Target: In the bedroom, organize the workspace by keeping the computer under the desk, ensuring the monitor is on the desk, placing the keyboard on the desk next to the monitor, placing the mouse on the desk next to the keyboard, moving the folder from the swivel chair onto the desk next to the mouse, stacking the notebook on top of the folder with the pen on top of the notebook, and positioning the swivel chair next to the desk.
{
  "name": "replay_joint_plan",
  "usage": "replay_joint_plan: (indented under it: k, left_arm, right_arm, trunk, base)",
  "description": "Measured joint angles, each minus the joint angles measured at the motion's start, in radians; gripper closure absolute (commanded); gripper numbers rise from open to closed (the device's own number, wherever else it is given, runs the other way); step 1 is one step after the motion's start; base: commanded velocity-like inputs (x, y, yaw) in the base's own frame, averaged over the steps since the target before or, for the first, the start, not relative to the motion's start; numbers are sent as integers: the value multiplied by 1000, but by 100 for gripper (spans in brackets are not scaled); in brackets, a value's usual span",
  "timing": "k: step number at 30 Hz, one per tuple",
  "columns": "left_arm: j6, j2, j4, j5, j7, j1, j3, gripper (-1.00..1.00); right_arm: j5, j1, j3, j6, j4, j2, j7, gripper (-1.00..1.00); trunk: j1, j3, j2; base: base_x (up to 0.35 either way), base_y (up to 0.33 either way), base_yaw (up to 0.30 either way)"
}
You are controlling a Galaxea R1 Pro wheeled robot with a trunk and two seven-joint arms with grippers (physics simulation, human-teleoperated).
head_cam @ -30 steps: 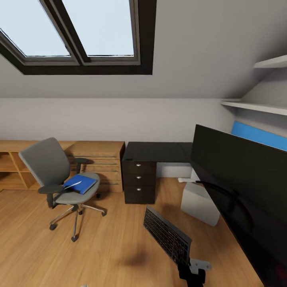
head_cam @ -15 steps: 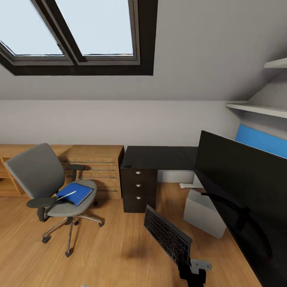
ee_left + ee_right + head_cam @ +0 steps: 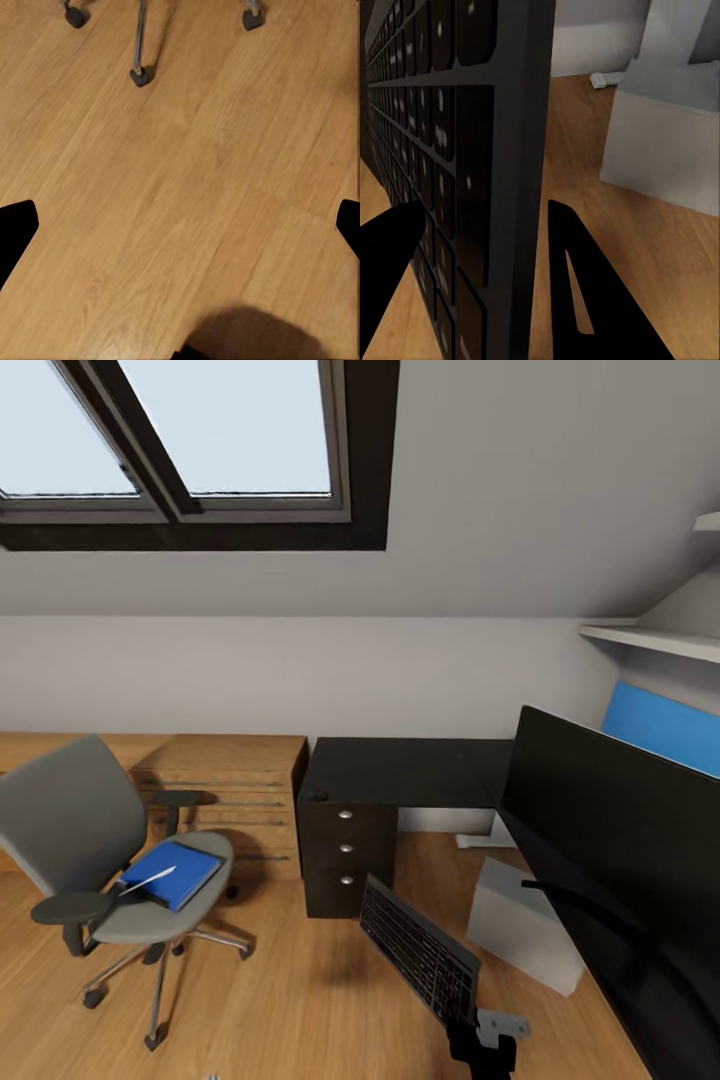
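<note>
Keyboard (image 3: pixel 420 953) clamped edgewise in right jaws (image 3: pixel 484 225) over bare floor (image 3: pixel 195 180); left jaws (image 3: pixel 180 225) apart.

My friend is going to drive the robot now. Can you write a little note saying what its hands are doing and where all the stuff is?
Right gripper: shut on the keyboard, held tilted in the air over the floor.
Left gripper: open, holding nothing, pointing at the wooden floor.
Desk: its top looks bare.
Monitor: close at the right, not clearly on the desk.
Computer: on the floor beside the drawers.
Folder: on the swivel chair, something thin and pale on top.
Done: keyboard picked up.
Left: place keyboard, then everything else.
</note>
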Motion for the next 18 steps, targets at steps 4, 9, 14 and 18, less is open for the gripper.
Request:
replay_joint_plan:
  k: [4, 9, 14, 18]
  left_arm:
    - [0, 0, 0, 0, 0, 0, 0, -100]
    - [0, -1, 0, 1, 0, 0, 0, -100]
    - [0, -2, 1, 1, -1, 0, -1, -100]
    - [0, -2, 1, 0, -1, 0, -1, -100]
  right_arm:
    - [0, 0, 0, 0, 0, 0, 0, 100]
    - [-1, 0, 2, 2, 2, 0, 0, 100]
    - [3, 0, 2, 2, 1, 2, 0, 100]
    - [2, 0, 1, 2, 1, 3, 0, 100]
  trunk:
    - [-15, 13, 28]
    - [-31, 25, 56]
    - [-30, 25, 56]
    - [-30, 25, 56]
  base:
    - [337, 0, 0]
    - [321, 0, 0]
    - [137, 0, 0]
    - [27, 8, 0]
